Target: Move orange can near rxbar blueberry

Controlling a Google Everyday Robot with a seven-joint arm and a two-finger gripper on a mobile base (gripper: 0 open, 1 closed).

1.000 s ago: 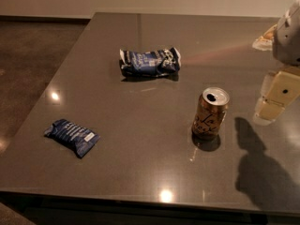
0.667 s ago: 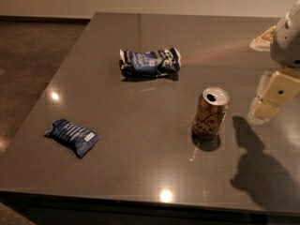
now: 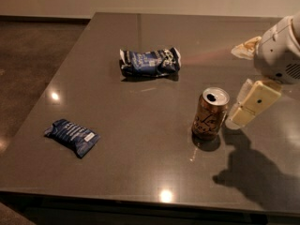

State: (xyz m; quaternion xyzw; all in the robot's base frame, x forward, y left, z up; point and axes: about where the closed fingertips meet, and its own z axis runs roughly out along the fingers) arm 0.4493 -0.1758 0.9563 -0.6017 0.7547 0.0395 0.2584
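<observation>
The orange can stands upright right of the table's middle, with a silver top and dark script on its side. The rxbar blueberry, a small flat dark blue wrapper, lies near the table's front left. My gripper hangs from the white arm at the right edge, just right of the can and very close to it. It holds nothing that I can see.
A larger bulky blue packet with white patches lies at the table's middle back. One finger of my gripper shows at the back right. The dark table ends in a front edge near the bottom, with floor at the left.
My gripper has moved left toward the can and now sits right beside it. The can and both packets have not moved.
</observation>
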